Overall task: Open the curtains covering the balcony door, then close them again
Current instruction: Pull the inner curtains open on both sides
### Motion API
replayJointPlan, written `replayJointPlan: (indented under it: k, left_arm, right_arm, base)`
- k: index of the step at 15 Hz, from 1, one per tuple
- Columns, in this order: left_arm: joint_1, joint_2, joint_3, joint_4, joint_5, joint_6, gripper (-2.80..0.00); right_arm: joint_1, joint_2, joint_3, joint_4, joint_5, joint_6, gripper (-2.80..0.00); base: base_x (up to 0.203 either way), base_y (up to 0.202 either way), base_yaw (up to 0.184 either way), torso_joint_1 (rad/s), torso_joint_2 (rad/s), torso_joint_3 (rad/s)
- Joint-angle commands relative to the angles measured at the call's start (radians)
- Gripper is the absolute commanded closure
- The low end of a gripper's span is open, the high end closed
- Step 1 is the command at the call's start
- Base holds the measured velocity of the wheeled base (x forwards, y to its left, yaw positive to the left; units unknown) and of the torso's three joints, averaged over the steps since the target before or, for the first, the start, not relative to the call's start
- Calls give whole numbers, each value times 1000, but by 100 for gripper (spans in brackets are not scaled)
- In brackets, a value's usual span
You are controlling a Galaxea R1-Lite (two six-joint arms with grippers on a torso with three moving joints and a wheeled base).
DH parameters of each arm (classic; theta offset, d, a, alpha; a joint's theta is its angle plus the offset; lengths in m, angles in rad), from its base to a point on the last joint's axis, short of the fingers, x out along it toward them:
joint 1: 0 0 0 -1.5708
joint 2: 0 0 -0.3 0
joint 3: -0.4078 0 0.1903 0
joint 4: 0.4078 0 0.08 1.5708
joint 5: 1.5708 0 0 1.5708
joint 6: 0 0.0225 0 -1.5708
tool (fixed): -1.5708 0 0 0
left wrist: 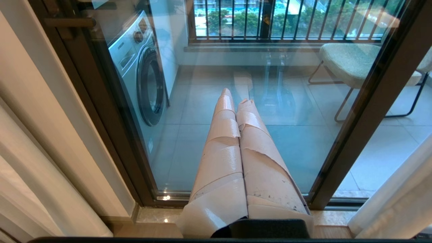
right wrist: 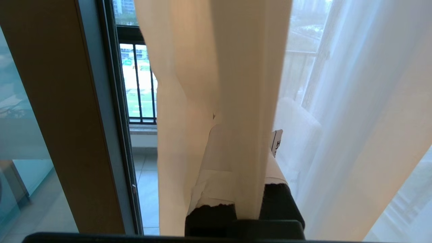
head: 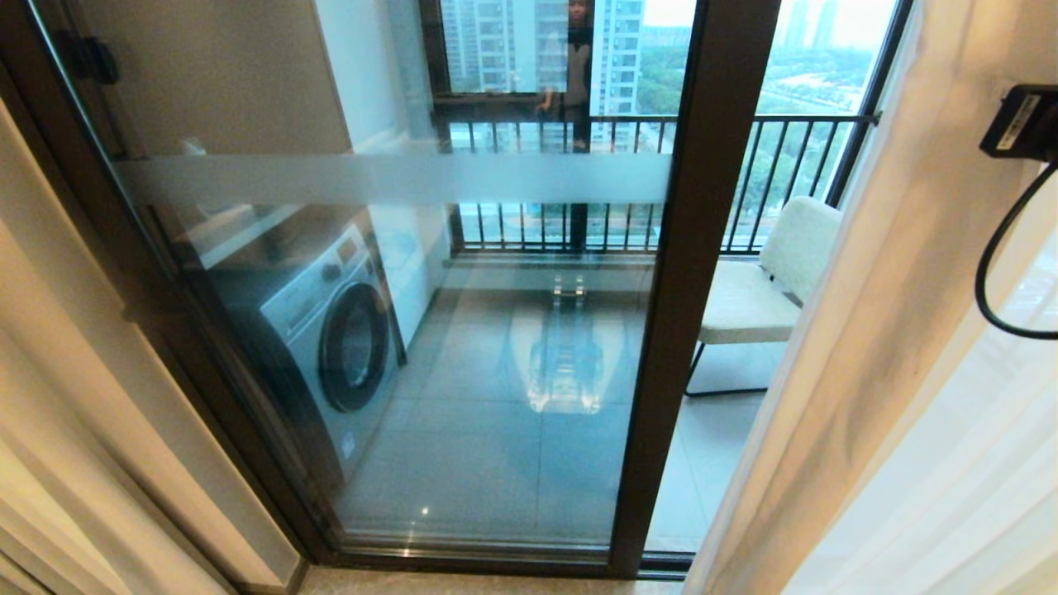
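The balcony door [head: 686, 330] is dark-framed glass with a frosted band, and its middle is uncovered. A cream curtain [head: 868, 330] and a white sheer [head: 975, 463] hang at the right, and another cream panel [head: 66, 430] hangs at the left. In the right wrist view my right gripper [right wrist: 244, 135] is shut on a fold of the cream curtain [right wrist: 209, 67], which runs between its taped fingers [right wrist: 216, 162]; the sheer [right wrist: 354, 101] hangs beside it. My left gripper [left wrist: 236, 96] is parked low before the glass, shut and holding nothing.
Behind the glass stand a washing machine [head: 331, 330] at the left and a pale chair [head: 769, 281] at the right, with a black railing [head: 628, 132] beyond. A person's reflection [head: 579, 49] shows in the glass. The door's upright frame [right wrist: 60, 118] is close beside my right gripper.
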Motion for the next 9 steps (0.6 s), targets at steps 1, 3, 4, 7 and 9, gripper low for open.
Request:
replayJointPlan:
  k: [1, 3, 4, 7, 9]
  left_arm:
    - [0, 0, 0, 0, 1, 0, 0]
    - [0, 0, 0, 0, -1, 0, 0]
    - [0, 0, 0, 0, 1, 0, 0]
    - [0, 0, 0, 0, 1, 0, 0]
    - [0, 0, 0, 0, 1, 0, 0]
  right_arm:
    - [0, 5, 12, -9, -1, -1, 0]
    - [0, 4, 25, -24, 1, 0, 0]
    - [0, 4, 30, -26, 1, 0, 0]
    - [0, 3, 34, -26, -1, 0, 0]
    - [0, 1, 37, -26, -1, 0, 0]
  base:
    - [0, 0, 0, 0, 0, 0]
    - [0, 0, 0, 0, 0, 0]
    - [0, 0, 0, 0, 0, 0]
    - [1, -133, 9, 4, 1, 0]
    - [0, -191, 2, 0, 0, 3]
